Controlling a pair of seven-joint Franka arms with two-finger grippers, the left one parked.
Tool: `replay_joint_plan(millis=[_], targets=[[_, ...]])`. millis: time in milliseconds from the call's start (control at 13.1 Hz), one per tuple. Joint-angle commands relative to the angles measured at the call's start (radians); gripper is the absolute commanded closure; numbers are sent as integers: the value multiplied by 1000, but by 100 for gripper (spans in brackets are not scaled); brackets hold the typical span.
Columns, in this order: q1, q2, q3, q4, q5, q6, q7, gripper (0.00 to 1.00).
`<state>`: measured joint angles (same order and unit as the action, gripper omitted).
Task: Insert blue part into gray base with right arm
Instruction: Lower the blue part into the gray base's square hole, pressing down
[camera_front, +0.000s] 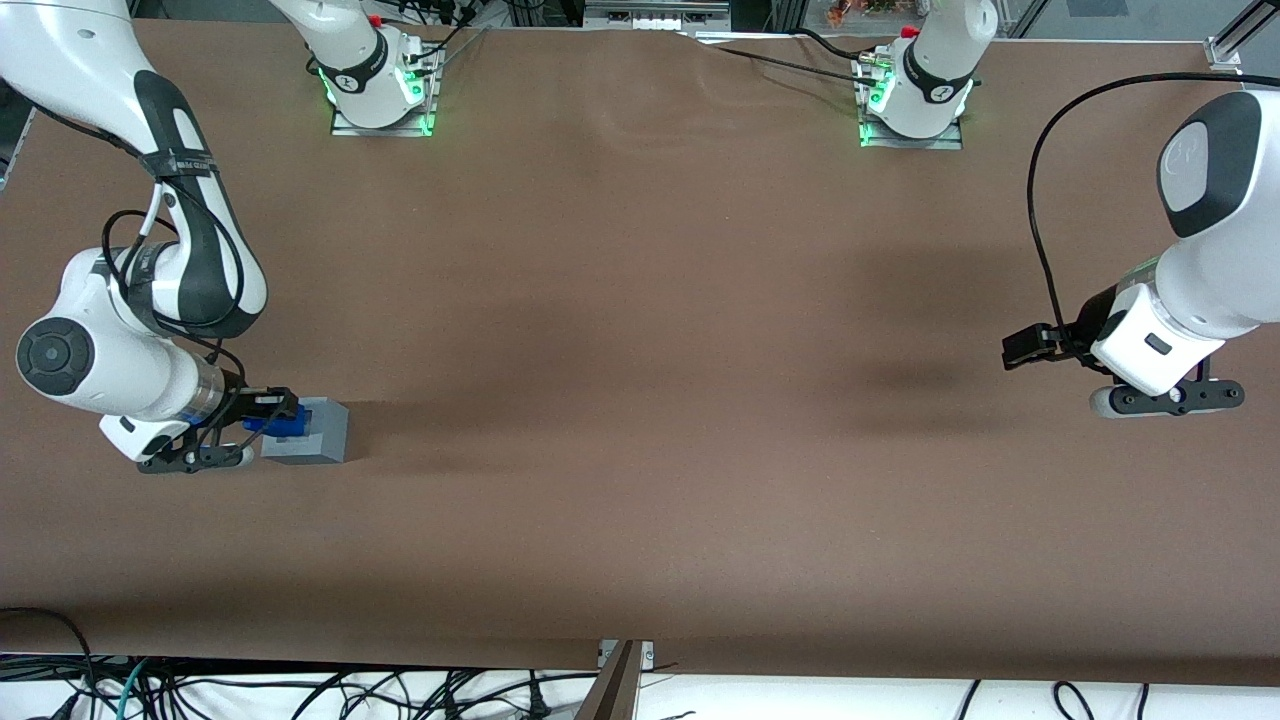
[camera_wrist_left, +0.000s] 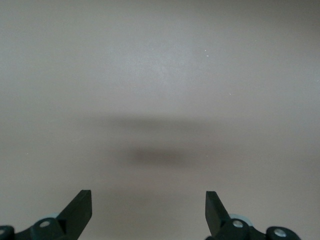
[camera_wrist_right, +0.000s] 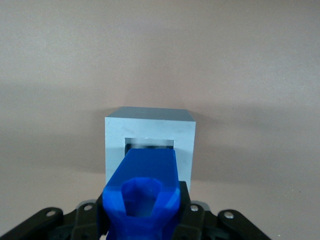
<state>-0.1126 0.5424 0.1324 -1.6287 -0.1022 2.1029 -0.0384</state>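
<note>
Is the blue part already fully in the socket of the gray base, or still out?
Not fully in. The hand is shut on the blue part, whose tip is at the gray base socket; most of it shows outside.
</note>
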Motion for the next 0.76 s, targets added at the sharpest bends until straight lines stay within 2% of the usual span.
replay_joint_plan(millis=[0, 686], targets=[[-1, 19, 6, 35, -2, -7, 0, 84], [4, 27, 9, 36, 1, 8, 3, 84]])
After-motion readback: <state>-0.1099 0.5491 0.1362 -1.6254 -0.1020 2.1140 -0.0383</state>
